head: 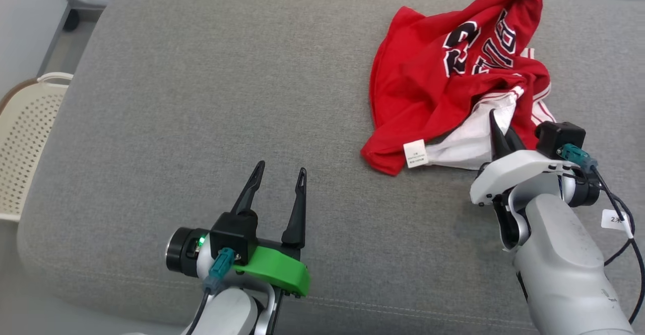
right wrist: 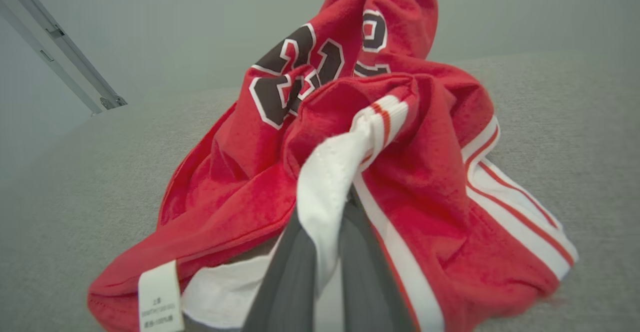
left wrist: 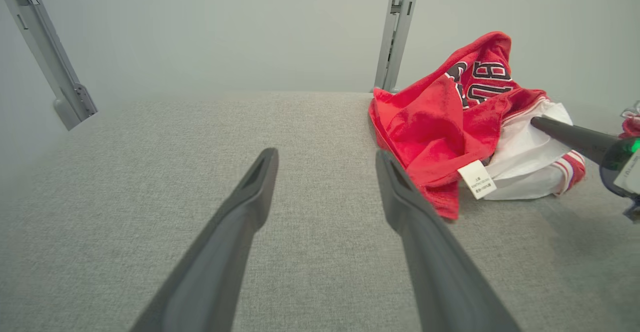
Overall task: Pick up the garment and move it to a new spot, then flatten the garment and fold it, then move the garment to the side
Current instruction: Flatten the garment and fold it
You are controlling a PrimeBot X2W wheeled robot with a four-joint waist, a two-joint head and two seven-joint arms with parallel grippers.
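We are working over a grey padded surface (head: 201, 98). The garment (head: 443, 73), a red jersey with black-and-white lettering and white striped trim, is lying crumpled on the far right part of this surface. A white care label (head: 415, 153) is showing at its near edge, facing us.

We are holding the right gripper (head: 501, 133) at the near right edge of the garment. Its two dark fingers are pressed together, and in the right wrist view a fold of the white fabric is pinched between them. The rest of the garment is bunching up above and around the fingertips, with most of it resting on the surface.

We are holding the left gripper (head: 279, 174) over bare surface at the lower centre, well apart from the garment. Its fingers are standing wide apart with nothing between them. In the left wrist view the garment is lying to the right of the right-hand finger.

A cream perforated basket (head: 25, 138) is sitting beside the left edge of the surface.
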